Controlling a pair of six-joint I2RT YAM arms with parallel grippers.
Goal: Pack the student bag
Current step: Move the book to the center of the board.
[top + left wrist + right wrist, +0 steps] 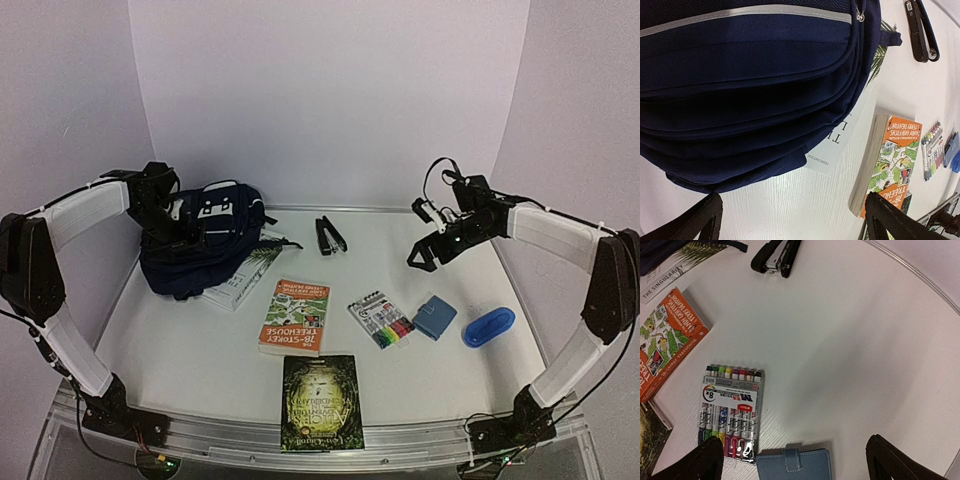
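The navy-blue student bag [205,245] with white stripes and a white patch lies at the back left of the table. It fills the top of the left wrist view [750,90], and its zips look shut. My left gripper [178,232] hovers over the bag's left side, open and empty [792,222]. My right gripper [428,255] is open and empty at the back right, raised above the table [795,460]. It hangs over the marker pack [730,407] and a blue wallet [795,465].
A white book [238,285] lies partly under the bag. An orange book [297,315], a dark green book [320,400], the marker pack [380,320], the wallet [434,316] and a small blue pouch [488,326] lie on the table. A black stapler [330,236] lies at the back.
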